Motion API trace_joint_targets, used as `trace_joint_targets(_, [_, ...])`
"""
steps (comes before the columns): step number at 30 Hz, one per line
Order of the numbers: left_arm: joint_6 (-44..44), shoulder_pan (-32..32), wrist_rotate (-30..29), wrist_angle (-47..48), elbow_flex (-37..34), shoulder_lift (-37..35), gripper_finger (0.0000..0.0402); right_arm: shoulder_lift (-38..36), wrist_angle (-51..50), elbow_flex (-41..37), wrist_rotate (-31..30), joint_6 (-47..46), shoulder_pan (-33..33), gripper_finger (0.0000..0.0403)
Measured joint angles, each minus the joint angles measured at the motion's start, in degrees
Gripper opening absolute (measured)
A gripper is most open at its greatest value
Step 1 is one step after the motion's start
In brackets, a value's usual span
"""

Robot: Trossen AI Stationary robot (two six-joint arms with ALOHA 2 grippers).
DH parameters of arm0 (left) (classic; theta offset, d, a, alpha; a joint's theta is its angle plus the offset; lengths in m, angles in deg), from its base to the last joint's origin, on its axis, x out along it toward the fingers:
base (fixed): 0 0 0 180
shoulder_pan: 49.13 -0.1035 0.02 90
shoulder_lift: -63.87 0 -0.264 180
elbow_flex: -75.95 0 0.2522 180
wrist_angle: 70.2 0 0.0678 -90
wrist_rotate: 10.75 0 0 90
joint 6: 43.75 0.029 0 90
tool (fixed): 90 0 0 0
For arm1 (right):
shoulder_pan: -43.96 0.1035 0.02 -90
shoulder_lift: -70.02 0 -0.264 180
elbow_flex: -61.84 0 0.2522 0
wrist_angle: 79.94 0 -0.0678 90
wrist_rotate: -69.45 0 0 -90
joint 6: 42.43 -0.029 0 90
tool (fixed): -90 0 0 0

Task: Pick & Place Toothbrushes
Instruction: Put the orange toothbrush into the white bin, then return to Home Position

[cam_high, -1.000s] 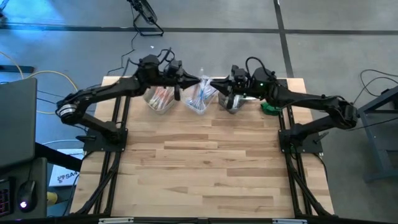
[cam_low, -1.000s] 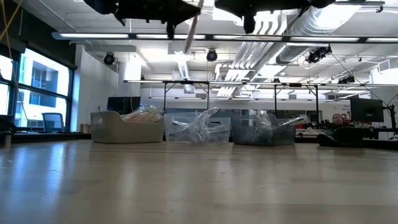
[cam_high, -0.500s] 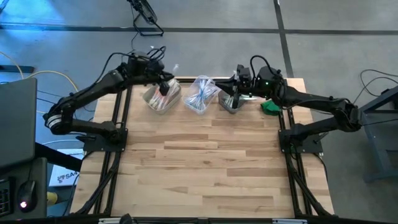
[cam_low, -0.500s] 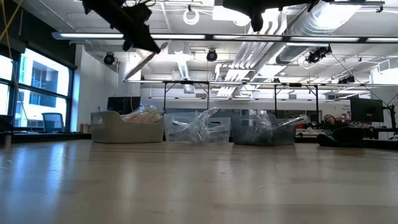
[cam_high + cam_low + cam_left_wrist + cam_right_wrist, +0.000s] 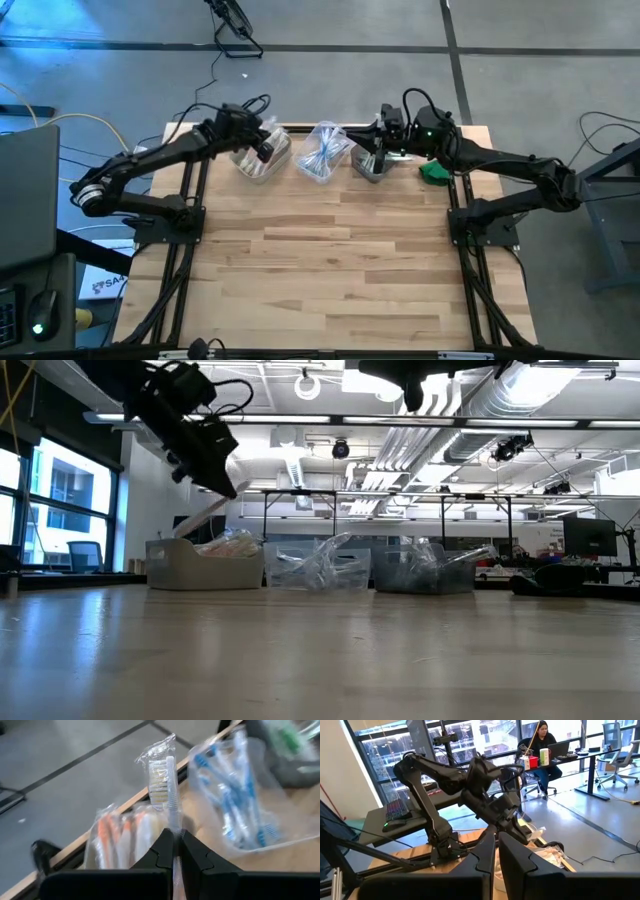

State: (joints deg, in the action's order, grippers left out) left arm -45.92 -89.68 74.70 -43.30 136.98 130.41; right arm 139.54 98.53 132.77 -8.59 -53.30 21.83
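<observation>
- The left gripper [image 5: 173,851] is pinched on a wrapped toothbrush [image 5: 168,795], bristle end sticking out ahead of the fingers. It's held by the handle, so my guess is the head goes into the bin first.
- It hangs right over the left bin [image 5: 262,158], the one with the orange-handled brushes [image 5: 120,837] in it. Looks like sorting by colour, though I can't make out this handle's colour.
- The middle bin [image 5: 323,155] holds the blue ones [image 5: 235,800], and the third bin [image 5: 372,165] sits just beside it, all in a row along the far edge of the table [image 5: 330,260].
- The right gripper [image 5: 493,851] is parked up above that third bin, fingers together with nothing in them, probably just waiting its turn.
- A small green thing [image 5: 434,173] sits off to the right and isn't involved.
</observation>
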Motion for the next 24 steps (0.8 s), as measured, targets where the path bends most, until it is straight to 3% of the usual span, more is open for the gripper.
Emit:
trace_joint_targets(9, [-1.29,0.04,-3.32,0.35,-3.39,0.04,0.0008,0.00,-0.22,0.00,-0.02,0.00,0.00,0.0013])
trace_joint_targets(19, [-2.58,0.04,-3.98,-0.63,-3.44,0.04,0.0152,0.00,-3.18,0.00,-0.02,0.00,0.00,0.0018])
trace_joint_targets(24, [-3.05,0.04,-3.92,-0.61,-3.44,0.04,0.0182,0.00,-3.06,0.00,-0.03,0.15,0.00,0.0017])
